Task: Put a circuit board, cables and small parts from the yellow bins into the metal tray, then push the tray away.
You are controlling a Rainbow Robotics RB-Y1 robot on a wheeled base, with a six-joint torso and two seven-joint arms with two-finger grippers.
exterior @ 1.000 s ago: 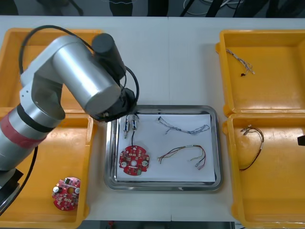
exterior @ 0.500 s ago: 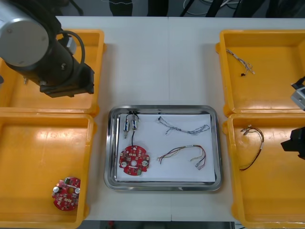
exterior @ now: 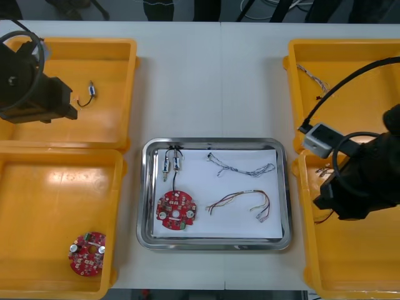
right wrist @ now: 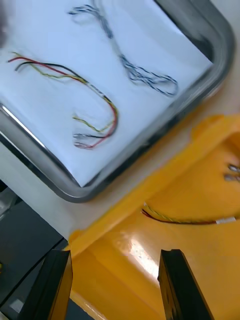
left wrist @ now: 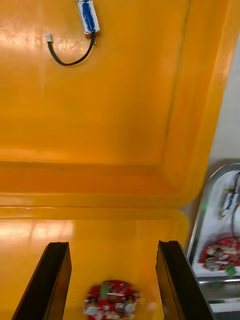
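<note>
Seeing metal tray (exterior: 212, 142) loaded: circuit board (exterior: 175, 210), blue-white cable (exterior: 240, 166), red-yellow cable (exterior: 240, 201), small metal parts (exterior: 170, 164). My left gripper (left wrist: 112, 245), right gripper (right wrist: 115, 252) over yellow bins (exterior: 106, 119), fingers apart, empty. Push pending, I'd say.

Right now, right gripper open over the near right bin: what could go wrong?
1. The right gripper hangs over the rim of the near right bin, close to the metal tray corner; dropping here could strike either.
2. The red and yellow cable in that bin lies just ahead of it and could snag.
The left gripper is open over the far left bin.
</note>
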